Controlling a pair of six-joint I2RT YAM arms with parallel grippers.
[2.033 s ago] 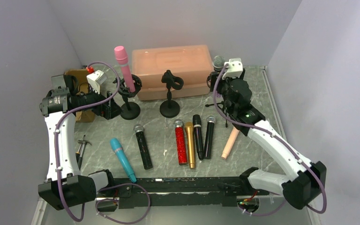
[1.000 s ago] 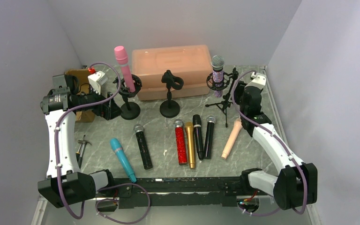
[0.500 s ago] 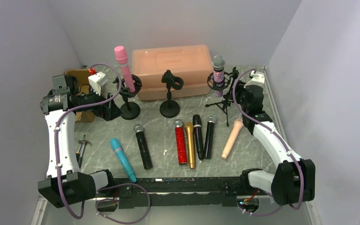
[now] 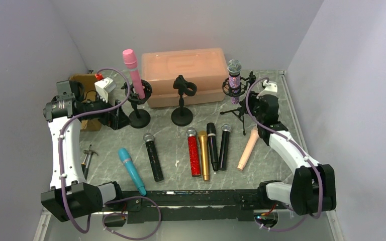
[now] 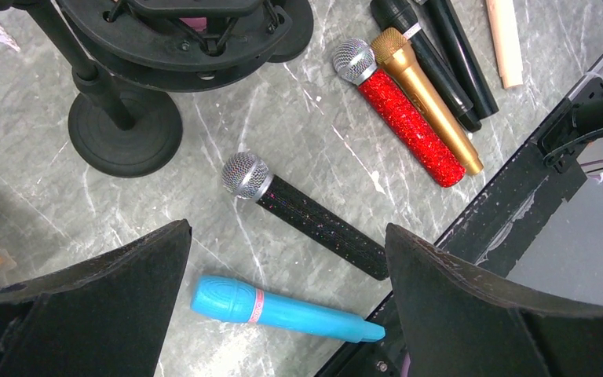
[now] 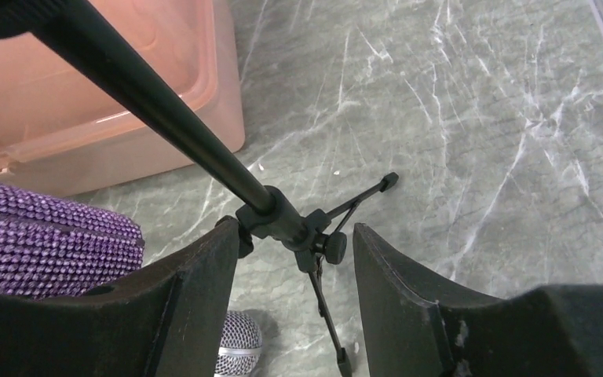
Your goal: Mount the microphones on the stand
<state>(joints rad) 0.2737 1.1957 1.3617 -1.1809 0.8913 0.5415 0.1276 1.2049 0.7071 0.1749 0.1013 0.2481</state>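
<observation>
The box (image 4: 184,68) sits at the back centre of the table (image 4: 173,145). In front of it, left to right, are the left stand (image 4: 139,118), centre stand (image 4: 182,116) and tripod stand (image 4: 241,113).

The first upright microphone (image 4: 132,70) stands in the left stand. The second upright microphone (image 4: 234,75) stands in the tripod stand.

In front of the stands, left to right, lie:
- the leftmost microphone (image 4: 131,170)
- the next microphone (image 4: 154,157)
- the group of four microphones (image 4: 204,155), close together
- the rightmost microphone (image 4: 248,148)

White arms (image 4: 63,150), black joints (image 4: 70,200), purple cables (image 4: 112,69)
</observation>
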